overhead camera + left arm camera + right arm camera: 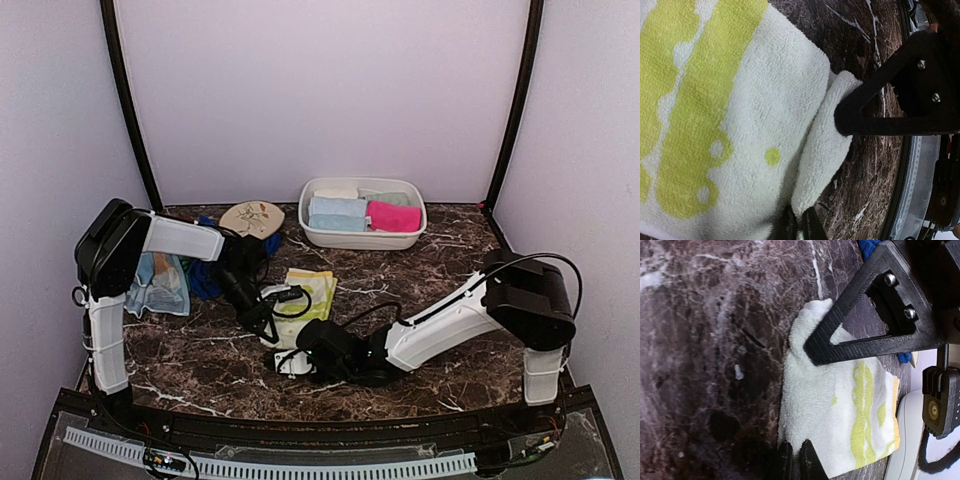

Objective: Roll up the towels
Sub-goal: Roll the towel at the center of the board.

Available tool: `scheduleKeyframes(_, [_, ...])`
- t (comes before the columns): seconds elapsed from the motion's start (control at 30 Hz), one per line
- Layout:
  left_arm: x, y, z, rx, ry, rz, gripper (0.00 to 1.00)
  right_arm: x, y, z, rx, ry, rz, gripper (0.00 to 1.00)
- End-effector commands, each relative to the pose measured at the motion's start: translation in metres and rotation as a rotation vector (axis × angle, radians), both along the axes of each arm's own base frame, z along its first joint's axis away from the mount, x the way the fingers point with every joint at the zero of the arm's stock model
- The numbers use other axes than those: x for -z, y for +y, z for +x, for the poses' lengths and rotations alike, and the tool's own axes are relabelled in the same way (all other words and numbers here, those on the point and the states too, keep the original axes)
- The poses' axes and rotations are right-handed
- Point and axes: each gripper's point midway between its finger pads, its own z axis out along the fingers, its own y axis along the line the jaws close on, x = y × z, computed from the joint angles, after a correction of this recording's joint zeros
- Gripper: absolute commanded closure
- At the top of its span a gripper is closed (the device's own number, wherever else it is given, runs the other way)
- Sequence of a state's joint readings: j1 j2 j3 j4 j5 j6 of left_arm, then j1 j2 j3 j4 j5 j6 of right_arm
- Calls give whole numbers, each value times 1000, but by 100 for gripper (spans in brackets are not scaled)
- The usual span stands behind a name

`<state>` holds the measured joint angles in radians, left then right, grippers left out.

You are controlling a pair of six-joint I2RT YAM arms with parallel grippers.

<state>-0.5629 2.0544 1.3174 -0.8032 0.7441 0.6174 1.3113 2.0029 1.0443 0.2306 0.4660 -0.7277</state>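
One yellow-green towel (318,287) with pale patches lies flat near the middle of the dark marbled surface (440,275), and both of my arms meet at its near end. My left claw (268,330) sits at the near left edge. In the left wrist view, its black finger (880,100) digs into a thick white fold along the towel's border, and the claw (820,172) is clamped tight on that fold. My right claw (290,360) comes in low from the right, at the near corner. In the right wrist view, its fingers straddle the pale terry edge (840,410), one above the cloth and one below. I cannot tell whether this claw (802,402) is gripping the cloth or only bracketing it.

Left of the towel, a pale blue towel (160,285) lies crumpled beside a royal blue towel (205,282). An oval floral disc (252,218) rests just behind them. At the back of the surface stands a white basin (362,242), holding a hot pink towel (393,215), another light blue one (337,210) and a mint one (388,197), packed side by side.
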Motion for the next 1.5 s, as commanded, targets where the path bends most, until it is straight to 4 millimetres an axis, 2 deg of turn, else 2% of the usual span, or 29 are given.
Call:
scheduleKeyframes(0.0, [2,9,2,17,7,31,100,-1,6,16,53,76,61,100])
scheduleKeyframes(0.13, [-4,15,7,5,-14,8,83,7,2,19,144,307,117,100])
scheduleKeyframes(0.23, [-13,25,21,-33,-80,-13,71,-3,6,19,187,512,208,100])
scheduleKeyframes(0.33, [-28,36,35,-78,-172,-44,59,-4,1,14,213,738,264,100])
scheduleKeyframes(0.43, [-47,47,43,-93,-319,-64,56,2,-4,2,229,965,287,100])
scheduleKeyframes(0.57, [-61,57,35,-56,-466,-90,54,8,-8,-10,255,1281,325,100])
scheduleKeyframes(0.7, [-77,54,8,28,-540,-157,53,-1,-7,-11,284,1528,374,100])
scheduleKeyframes(0.83, [-72,38,-22,169,-644,-146,52,-15,-1,-6,310,1668,381,100])
scheduleKeyframes(0.93, [-64,18,-39,283,-733,-140,52,-20,1,-5,325,1727,366,100])
scheduleKeyframes(1.17, [-45,-5,-33,395,-839,-92,52,-22,4,-3,369,1826,362,100])
scheduleKeyframes(1.33, [-28,-3,-30,443,-884,-48,53,-26,4,1,378,1862,374,100])
scheduleKeyframes(1.47, [-16,0,-19,441,-928,2,54,-25,4,1,375,1880,370,100])
